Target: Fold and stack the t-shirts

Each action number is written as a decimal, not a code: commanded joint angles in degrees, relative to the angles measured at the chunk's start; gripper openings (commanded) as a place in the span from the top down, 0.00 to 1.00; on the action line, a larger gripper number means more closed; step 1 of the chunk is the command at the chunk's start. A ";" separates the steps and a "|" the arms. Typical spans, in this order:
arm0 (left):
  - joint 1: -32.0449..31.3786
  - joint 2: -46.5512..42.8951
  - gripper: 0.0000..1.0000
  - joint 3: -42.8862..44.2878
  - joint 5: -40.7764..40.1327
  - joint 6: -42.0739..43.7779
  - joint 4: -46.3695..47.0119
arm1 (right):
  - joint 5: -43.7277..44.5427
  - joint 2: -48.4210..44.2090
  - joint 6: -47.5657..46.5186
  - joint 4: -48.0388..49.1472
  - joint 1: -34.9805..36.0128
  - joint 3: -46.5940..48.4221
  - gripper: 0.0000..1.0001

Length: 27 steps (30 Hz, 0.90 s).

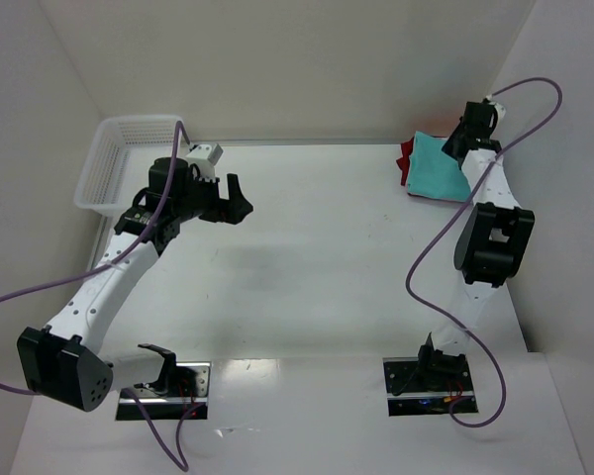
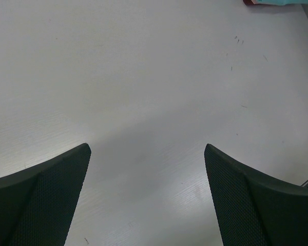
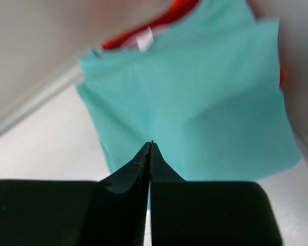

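One white table [image 1: 317,257] fills the top view; a white mesh basket [image 1: 104,188] sits at its ten o'clock corner; at two o'clock lies the folded teal t-shirt [image 1: 438,168], on top of a red t-shirt [image 1: 406,158] whose edge shows on the side toward nine o'clock; the left hand [image 2: 147,148] hangs above bare table just beside the basket, its jaws spread wide and holding nothing; the right hand [image 3: 151,146] hovers over the teal t-shirt's far right part, fingers pressed together, no cloth visibly between them; a small white label [image 3: 145,40] shows at the teal t-shirt's far edge.
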 commanded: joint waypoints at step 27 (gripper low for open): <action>0.87 8.43 0.01 5.04 0.12 -1.08 1.70 | 0.13 31.60 -1.87 -6.05 -2.29 37.46 0.98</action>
